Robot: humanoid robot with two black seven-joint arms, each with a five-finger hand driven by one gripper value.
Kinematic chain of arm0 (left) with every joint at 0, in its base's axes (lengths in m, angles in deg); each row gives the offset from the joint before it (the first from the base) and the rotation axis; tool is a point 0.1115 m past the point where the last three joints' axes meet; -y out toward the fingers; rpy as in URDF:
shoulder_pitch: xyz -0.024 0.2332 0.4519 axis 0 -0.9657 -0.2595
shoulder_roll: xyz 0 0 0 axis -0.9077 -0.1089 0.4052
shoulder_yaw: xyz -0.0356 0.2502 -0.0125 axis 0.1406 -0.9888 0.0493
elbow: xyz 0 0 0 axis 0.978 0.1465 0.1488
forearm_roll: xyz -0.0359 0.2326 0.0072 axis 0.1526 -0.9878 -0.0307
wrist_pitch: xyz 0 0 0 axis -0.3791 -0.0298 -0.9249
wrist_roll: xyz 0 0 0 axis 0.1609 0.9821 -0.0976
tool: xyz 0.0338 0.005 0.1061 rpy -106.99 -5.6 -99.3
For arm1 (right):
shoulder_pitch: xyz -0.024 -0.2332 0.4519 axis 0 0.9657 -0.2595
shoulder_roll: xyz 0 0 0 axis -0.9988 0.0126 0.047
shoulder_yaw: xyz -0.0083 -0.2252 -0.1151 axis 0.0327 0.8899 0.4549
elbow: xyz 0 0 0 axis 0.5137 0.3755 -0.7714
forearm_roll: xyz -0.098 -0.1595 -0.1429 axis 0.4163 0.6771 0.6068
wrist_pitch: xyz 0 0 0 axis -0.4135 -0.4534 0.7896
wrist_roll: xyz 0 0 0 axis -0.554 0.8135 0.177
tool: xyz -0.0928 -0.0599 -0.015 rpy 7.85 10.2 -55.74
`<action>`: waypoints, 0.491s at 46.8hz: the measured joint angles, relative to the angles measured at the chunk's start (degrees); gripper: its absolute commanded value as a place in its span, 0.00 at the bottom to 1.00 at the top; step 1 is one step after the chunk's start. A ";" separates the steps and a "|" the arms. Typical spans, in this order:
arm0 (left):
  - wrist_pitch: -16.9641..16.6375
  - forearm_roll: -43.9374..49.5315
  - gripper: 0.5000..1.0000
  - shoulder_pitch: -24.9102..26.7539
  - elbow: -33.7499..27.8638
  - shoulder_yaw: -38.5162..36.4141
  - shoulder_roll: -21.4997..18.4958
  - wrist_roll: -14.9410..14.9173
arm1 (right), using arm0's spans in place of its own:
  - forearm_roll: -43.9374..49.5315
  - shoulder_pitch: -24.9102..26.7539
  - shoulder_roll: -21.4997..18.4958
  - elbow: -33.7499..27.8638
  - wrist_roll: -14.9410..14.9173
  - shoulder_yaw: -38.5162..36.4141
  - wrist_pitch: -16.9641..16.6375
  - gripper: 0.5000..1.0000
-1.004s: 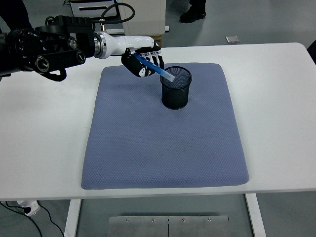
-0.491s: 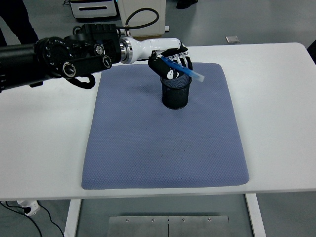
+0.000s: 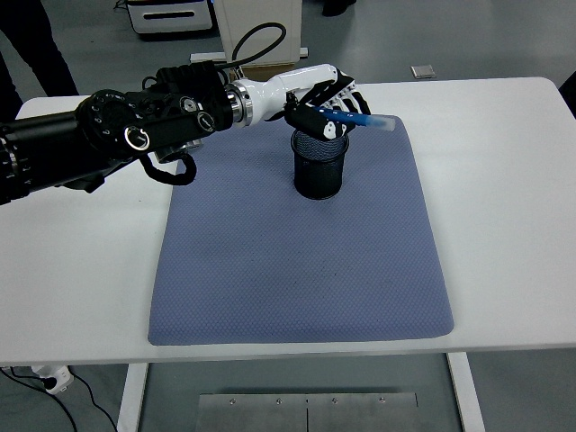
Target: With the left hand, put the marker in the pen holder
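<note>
marker point(image 3: 358, 118) now nearly level, tip rightward

One high head camera, looking forward and down.
It takes in the whole white desk point(image 3: 504, 225), near edge at the bottom, blue mat point(image 3: 297, 270) centred, floor beyond at the top.

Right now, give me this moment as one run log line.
left hand: shut on marker | marker: nearly level above pen holder | not yet inside
</note>
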 measured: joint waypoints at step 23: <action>-2.56 7.36 0.03 -8.76 0.95 9.73 0.63 0.49 | 0.00 0.00 0.00 0.00 -0.01 0.00 0.01 1.00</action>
